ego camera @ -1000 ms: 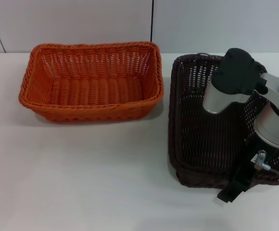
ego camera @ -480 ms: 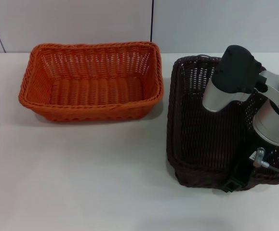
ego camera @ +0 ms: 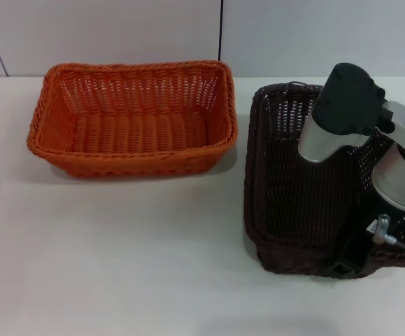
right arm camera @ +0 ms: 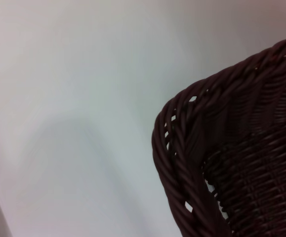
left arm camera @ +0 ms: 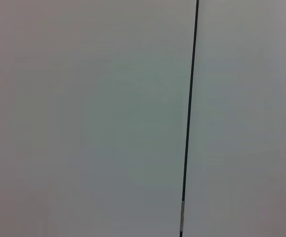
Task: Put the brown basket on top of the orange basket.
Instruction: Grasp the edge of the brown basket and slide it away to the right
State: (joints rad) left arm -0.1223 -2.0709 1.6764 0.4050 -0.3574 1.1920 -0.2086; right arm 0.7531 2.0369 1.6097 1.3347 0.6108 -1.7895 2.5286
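1. The brown basket (ego camera: 307,189) sits on the white table (ego camera: 118,266) at the robot's right, its long side running away from the robot, its rim up and its inside bare.
2. The orange basket (ego camera: 132,119) stands to its left and farther back, long side across the view; the two baskets are near each other but do not touch.
3. The right gripper (ego camera: 343,264) hangs at the brown basket's near rim, toward the near right corner, with the right arm (ego camera: 370,133) reaching over the basket's right half from above.
4. The dark gripper body overlaps the braided rim, so the rim lies right at the fingers; whether they are apart or clamped on the rim cannot be told.
5. The right wrist view shows one rounded corner of the brown basket (right arm camera: 222,158) close up against the table, with no fingers visible.
6. The left wrist view shows only a pale wall panel (left arm camera: 83,118) with a dark seam (left arm camera: 188,118); the left gripper is not seen.
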